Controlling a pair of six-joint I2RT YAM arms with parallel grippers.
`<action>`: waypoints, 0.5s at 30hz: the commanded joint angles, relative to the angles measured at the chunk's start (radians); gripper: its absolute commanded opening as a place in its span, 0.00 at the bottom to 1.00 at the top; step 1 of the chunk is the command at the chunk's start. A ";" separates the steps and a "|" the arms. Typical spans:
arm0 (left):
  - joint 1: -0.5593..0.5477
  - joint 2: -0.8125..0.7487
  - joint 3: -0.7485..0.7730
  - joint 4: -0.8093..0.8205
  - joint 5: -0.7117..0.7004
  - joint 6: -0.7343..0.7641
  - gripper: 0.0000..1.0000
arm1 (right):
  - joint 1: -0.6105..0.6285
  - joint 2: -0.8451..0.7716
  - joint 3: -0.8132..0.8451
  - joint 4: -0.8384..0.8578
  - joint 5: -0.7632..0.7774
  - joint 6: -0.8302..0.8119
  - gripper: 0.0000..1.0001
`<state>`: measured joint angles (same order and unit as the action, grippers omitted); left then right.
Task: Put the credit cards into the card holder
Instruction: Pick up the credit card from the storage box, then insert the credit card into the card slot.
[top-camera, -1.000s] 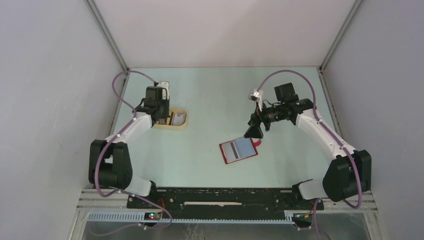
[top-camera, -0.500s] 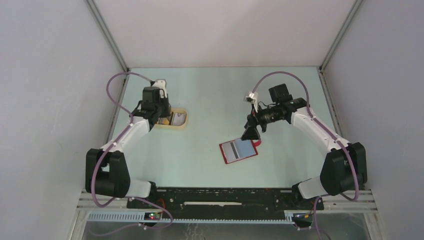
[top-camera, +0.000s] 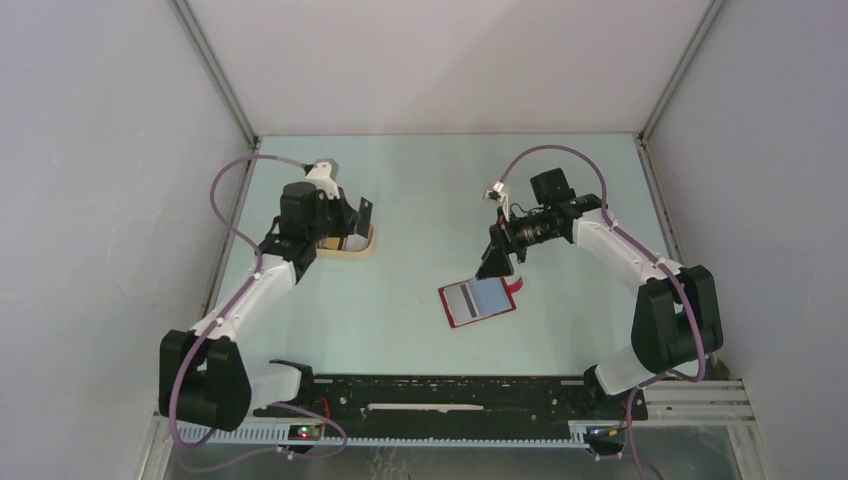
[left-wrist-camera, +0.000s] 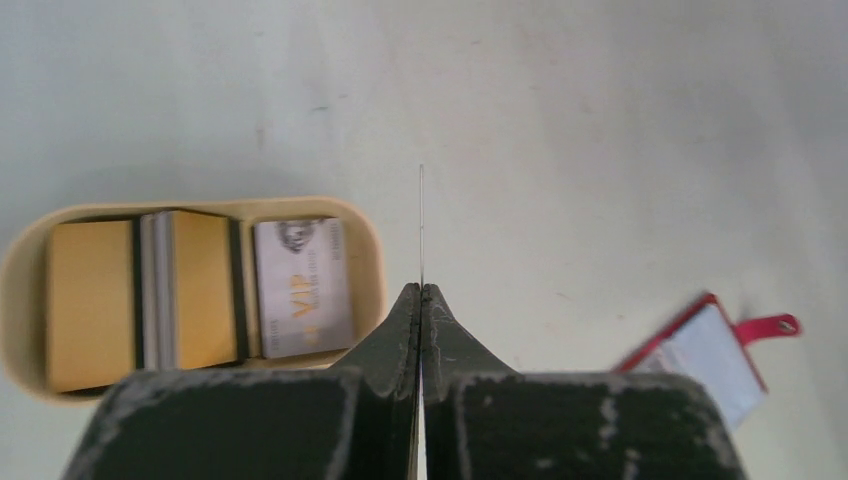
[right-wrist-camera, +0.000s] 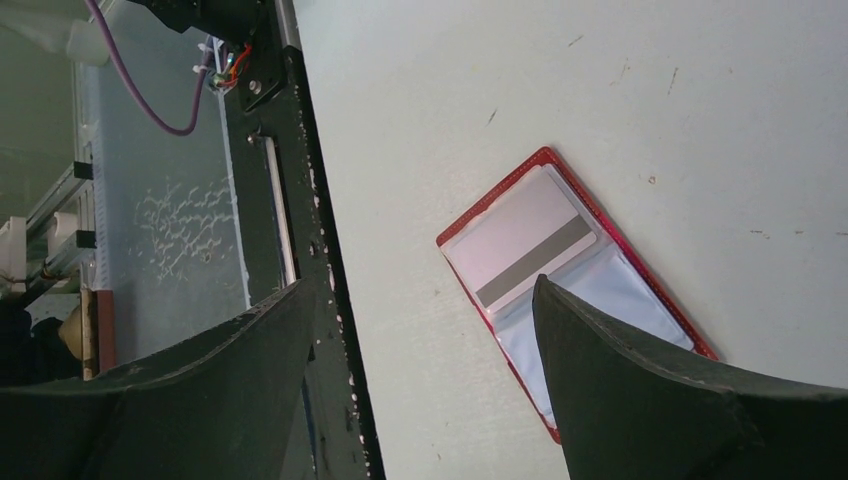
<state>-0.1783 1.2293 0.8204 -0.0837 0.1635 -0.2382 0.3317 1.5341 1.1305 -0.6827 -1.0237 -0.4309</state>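
Red card holder (top-camera: 478, 302) lies open on the table (top-camera: 420, 180), nearest the arm bases, with its red tab on the right side. A whitish striped card (right-wrist-camera: 525, 250) sits in its left half. The right gripper (top-camera: 498, 262) hangs over its far edge, jaws wide, holding nothing. Farther back on the left, a tan oval tray (left-wrist-camera: 370, 250) holds golden cards (left-wrist-camera: 90, 290) and a grey card (left-wrist-camera: 302, 288). The left gripper (left-wrist-camera: 421, 292) is pinched tight on one thin card (left-wrist-camera: 421, 220), seen edge-on by the tray's right end.
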 joint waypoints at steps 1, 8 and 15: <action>-0.041 -0.069 -0.052 0.126 0.100 -0.090 0.00 | 0.000 -0.012 0.008 0.035 -0.045 0.034 0.88; -0.116 -0.149 -0.159 0.292 0.173 -0.217 0.00 | -0.021 -0.024 -0.023 0.099 -0.090 0.091 0.88; -0.203 -0.201 -0.260 0.468 0.213 -0.326 0.00 | -0.065 -0.046 -0.071 0.207 -0.144 0.201 0.88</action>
<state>-0.3412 1.0687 0.6048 0.2241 0.3290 -0.4744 0.2939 1.5330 1.0821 -0.5701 -1.1061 -0.3172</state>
